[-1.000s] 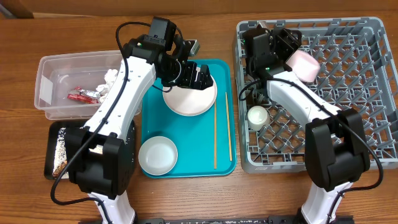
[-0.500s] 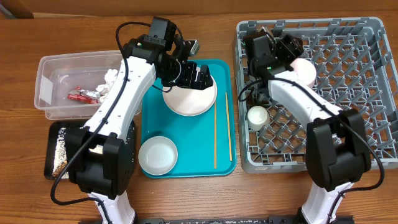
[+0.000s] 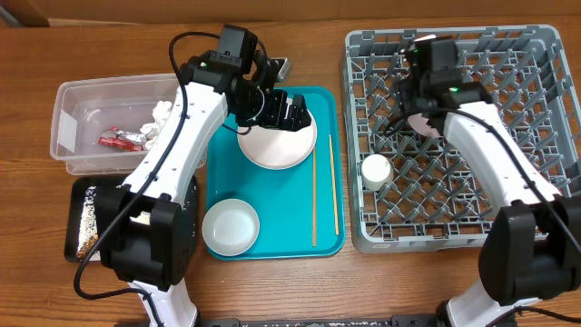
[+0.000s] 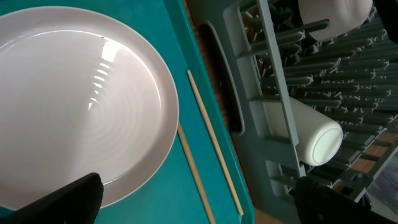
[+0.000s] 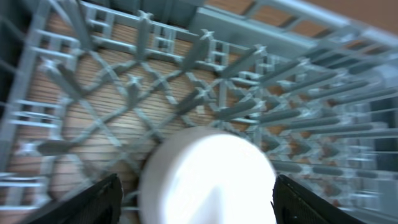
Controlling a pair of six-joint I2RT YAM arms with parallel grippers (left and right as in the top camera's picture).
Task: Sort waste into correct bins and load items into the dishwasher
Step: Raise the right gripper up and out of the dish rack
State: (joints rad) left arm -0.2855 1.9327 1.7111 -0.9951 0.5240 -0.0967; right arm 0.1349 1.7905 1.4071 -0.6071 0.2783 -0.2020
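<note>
As I look across from the robot's side of the tabletop (image 3: pixel 381 286), the nearest of the task's things is the black tray (image 3: pixel 73 241) at the left front. It is partly under the left arm, and white grains and brown bits (image 3: pixel 88 218) lie in it. Just right of it is the teal tray (image 3: pixel 272 204), and on its near end stands a small white bowl (image 3: pixel 230 226), upright. Two chopsticks (image 3: pixel 315 200) lie side by side along that tray's right side, apart from the bowl. Further right, the grey dish rack (image 3: pixel 418 238) holds a white cup (image 3: pixel 376 171), upside down among the pegs near its left wall.

Further back on the teal tray the pale pink plate (image 3: pixel 277 145) lies flat. The left gripper (image 3: pixel 292 111) hangs over the plate's far edge with its jaws spread wide, holding nothing. Left of that, the clear tub (image 3: pixel 68 136) holds the red wrapper (image 3: pixel 120 138) and the crumpled tissue (image 3: pixel 162 113).

Farthest off, the right gripper (image 5: pixel 198 200) points down into the far-left part of the rack. Its fingers (image 5: pixel 93 199) stand well apart on either side of a pale bowl (image 5: pixel 208 174) that sits among the pegs. The view from that wrist is blurred, so I cannot tell whether the fingers press on the bowl or only flank it.
</note>
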